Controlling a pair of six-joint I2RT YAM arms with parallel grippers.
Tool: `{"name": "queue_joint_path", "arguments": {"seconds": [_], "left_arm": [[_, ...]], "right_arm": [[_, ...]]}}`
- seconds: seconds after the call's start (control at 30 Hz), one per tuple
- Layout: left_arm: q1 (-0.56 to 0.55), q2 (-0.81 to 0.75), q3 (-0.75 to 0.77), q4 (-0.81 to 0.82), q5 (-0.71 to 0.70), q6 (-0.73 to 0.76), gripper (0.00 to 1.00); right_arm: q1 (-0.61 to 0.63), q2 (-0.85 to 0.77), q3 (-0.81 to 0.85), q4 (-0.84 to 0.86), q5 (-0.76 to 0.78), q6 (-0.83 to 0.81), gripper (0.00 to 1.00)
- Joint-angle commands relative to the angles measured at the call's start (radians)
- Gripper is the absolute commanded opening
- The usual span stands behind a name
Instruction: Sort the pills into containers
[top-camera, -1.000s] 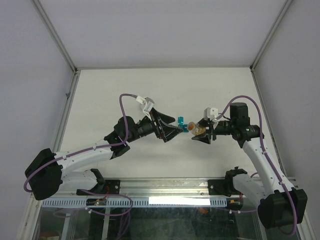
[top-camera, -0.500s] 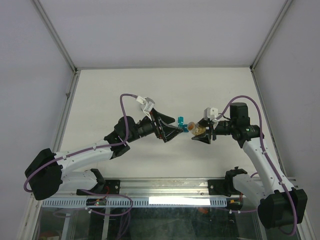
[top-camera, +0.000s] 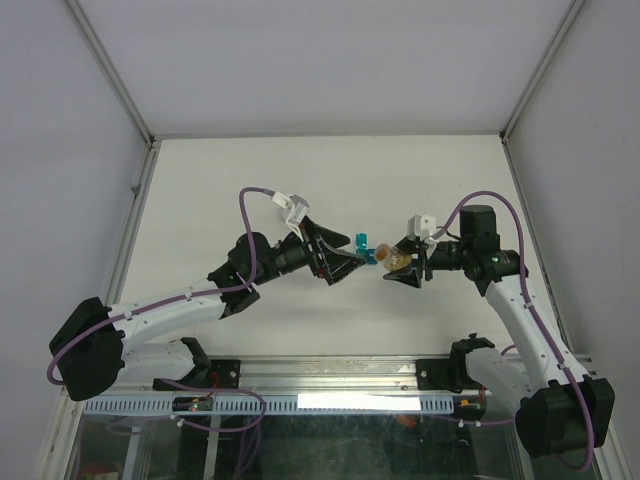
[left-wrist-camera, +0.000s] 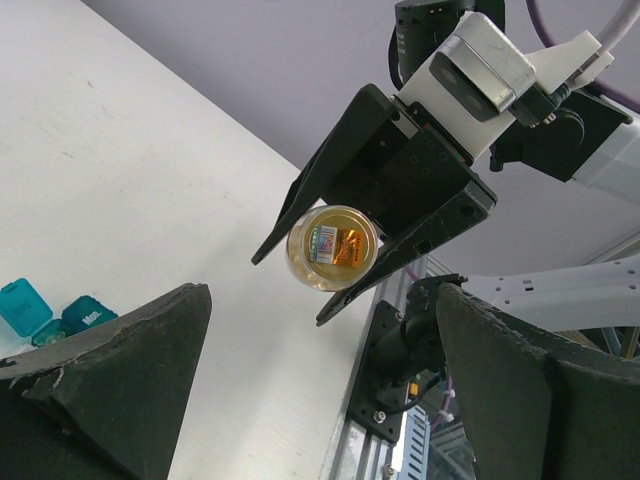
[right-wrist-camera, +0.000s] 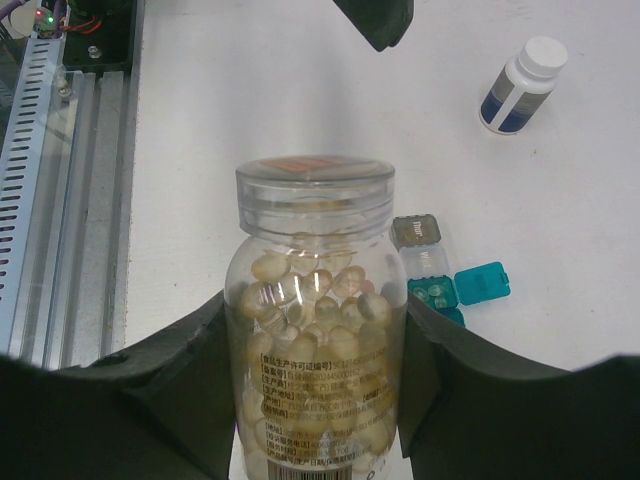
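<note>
My right gripper (right-wrist-camera: 315, 318) is shut on a clear bottle (right-wrist-camera: 314, 340) full of pale yellow pills, its clear lid (right-wrist-camera: 314, 181) on. In the top view the bottle (top-camera: 397, 262) hangs above the table, lid pointing at my left gripper (top-camera: 347, 264). That gripper stands wide open just short of the lid with nothing between its fingers (left-wrist-camera: 110, 380); from it I see the bottle (left-wrist-camera: 332, 247) end-on. The containers lie below: a grey box (right-wrist-camera: 416, 231), a clear one (right-wrist-camera: 425, 262) and a teal one (right-wrist-camera: 436, 293) holding pills, its lid (right-wrist-camera: 482, 283) flipped open; the teal box (top-camera: 361, 241) also shows from above.
A white pill bottle with a blue label (right-wrist-camera: 522, 86) sits on the table beyond the containers. The metal rail (right-wrist-camera: 60, 170) and the arm mounts run along the near edge. Grey walls and a frame (top-camera: 140, 190) enclose the white table.
</note>
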Motion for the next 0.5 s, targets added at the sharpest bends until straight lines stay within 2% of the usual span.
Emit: {"name": "queue_joint_path", "arguments": {"seconds": [0.0,0.47], "left_arm": [[0.004,-0.030,0.029,0.015,0.030,0.012,0.99],[0.006,-0.053,0.051,-0.058,0.011,0.057,0.98]], "right_arm": [[-0.007,-0.019,0.036,0.031,-0.026,0.003,0.00],[-0.003,-0.014,0.039,0.030,-0.040,0.007,0.00]]}}
